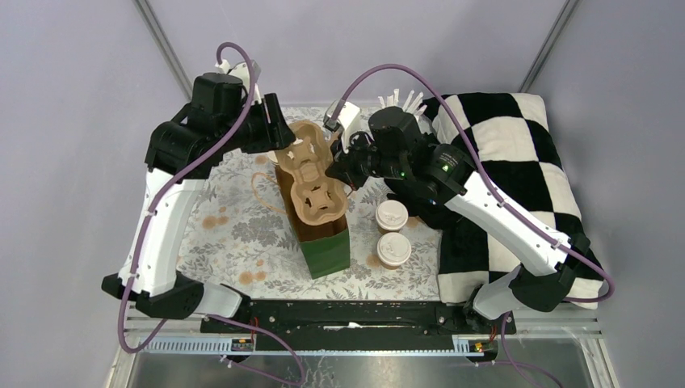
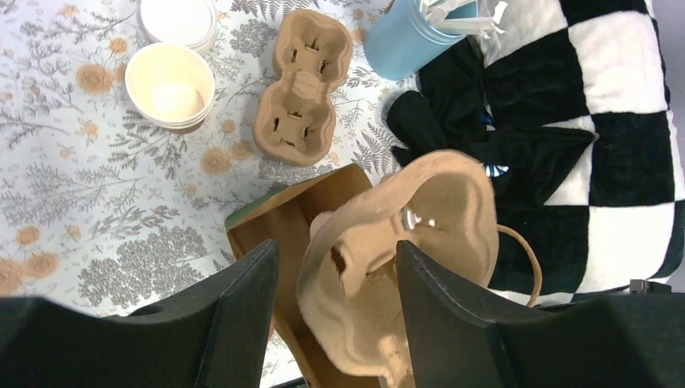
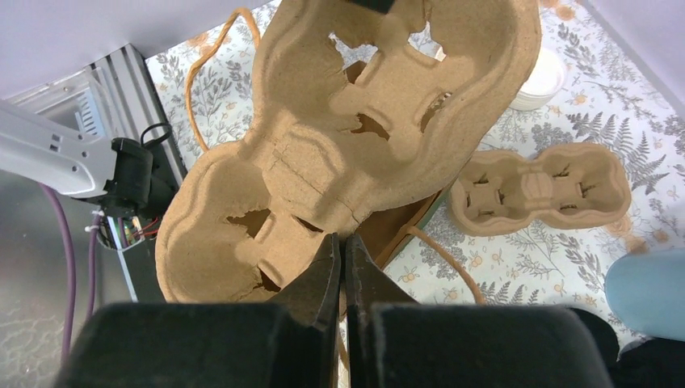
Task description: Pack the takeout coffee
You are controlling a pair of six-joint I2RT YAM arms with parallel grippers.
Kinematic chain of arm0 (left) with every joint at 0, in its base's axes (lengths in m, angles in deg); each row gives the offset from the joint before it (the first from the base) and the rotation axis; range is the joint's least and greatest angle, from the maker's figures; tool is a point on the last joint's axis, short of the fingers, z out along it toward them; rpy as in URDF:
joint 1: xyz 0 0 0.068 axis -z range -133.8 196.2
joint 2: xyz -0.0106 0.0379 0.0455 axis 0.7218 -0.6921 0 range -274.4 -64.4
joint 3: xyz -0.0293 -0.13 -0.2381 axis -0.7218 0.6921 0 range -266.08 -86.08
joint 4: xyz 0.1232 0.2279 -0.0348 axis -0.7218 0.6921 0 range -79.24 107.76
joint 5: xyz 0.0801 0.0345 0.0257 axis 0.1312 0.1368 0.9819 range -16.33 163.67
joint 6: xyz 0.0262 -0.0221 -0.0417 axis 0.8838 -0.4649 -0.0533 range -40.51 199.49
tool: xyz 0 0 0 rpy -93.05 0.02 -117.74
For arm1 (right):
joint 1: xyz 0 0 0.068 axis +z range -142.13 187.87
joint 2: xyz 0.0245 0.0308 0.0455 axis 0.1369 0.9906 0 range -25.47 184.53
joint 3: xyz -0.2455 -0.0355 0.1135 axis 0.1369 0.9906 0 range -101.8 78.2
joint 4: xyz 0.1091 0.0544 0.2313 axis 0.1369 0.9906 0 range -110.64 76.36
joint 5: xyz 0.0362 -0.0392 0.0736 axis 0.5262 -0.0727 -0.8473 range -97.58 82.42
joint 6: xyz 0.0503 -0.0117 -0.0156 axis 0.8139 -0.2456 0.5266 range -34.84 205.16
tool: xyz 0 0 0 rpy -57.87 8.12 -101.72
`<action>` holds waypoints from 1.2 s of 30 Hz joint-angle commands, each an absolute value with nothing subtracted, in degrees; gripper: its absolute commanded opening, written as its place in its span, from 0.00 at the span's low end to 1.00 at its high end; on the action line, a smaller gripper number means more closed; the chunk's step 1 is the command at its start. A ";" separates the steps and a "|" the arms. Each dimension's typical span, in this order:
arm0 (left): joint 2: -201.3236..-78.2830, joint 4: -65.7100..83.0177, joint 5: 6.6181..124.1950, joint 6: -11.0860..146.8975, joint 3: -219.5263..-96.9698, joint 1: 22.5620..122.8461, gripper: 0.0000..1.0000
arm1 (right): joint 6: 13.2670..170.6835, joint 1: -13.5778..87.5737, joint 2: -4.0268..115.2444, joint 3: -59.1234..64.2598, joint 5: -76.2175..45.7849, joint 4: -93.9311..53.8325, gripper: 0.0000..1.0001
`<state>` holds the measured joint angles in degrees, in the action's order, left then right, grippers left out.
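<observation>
Left gripper [image 2: 335,252] is open. Its fingers [image 2: 252,311] straddle one end of the pulp carrier [image 3: 323,174]. The left finger stands clear of the carrier; I can't tell whether the right one touches it.

Right gripper [image 3: 339,242] is closed tight, with the tips meeting on the carrier's rim at its waist. It looks like a pinch on the thin edge.

The carrier sits tilted over the open mouth of the paper bag [image 1: 327,246]. The bag stands upright on the floral table cloth [image 1: 242,234], between the two arms.

Takeout coffee is out of the bag. Both cups stand on the cloth just right of it, the far cup [image 1: 392,215] and the near cup [image 1: 394,247] — one behind the other, just beside each other. From the top camera both show white tops. No gripper is on either.

A second carrier [image 3: 540,187] lies flat on the cloth behind the bag. The light-blue cup of straws [image 2: 404,36] stands near it — right at the edge of the checkered blanket [image 1: 517,137], which covers the right side of the table.
</observation>
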<state>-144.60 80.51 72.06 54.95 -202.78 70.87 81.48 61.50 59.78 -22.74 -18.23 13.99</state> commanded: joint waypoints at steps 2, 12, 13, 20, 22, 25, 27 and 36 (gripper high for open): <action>-137.66 80.20 75.53 46.11 -199.35 70.53 0.64 | 81.01 62.28 58.23 -22.17 -14.80 9.72 0.00; -133.17 74.82 71.16 40.27 -191.14 70.55 0.40 | 81.43 62.70 57.41 -20.47 -15.57 8.53 0.00; -133.39 74.61 71.14 40.47 -191.11 70.55 0.39 | 81.39 62.79 57.45 -20.35 -15.65 8.34 0.00; -134.22 76.14 73.47 40.31 -190.93 70.55 0.39 | 82.11 62.98 57.32 -20.06 -16.56 7.27 0.00; -134.26 76.26 74.28 40.09 -190.78 70.55 0.39 | 82.27 62.98 57.45 -20.14 -16.76 7.05 0.00; -134.06 76.65 76.27 39.57 -190.27 70.55 0.39 | 82.41 62.97 57.50 -20.15 -16.93 6.96 0.00; -133.91 77.11 77.42 39.43 -190.39 70.55 0.39 | 82.50 63.02 57.50 -20.10 -17.18 6.82 0.00; -130.46 70.10 74.79 37.82 -184.77 70.55 0.30 | 82.88 63.28 57.80 -19.95 -18.14 6.54 0.00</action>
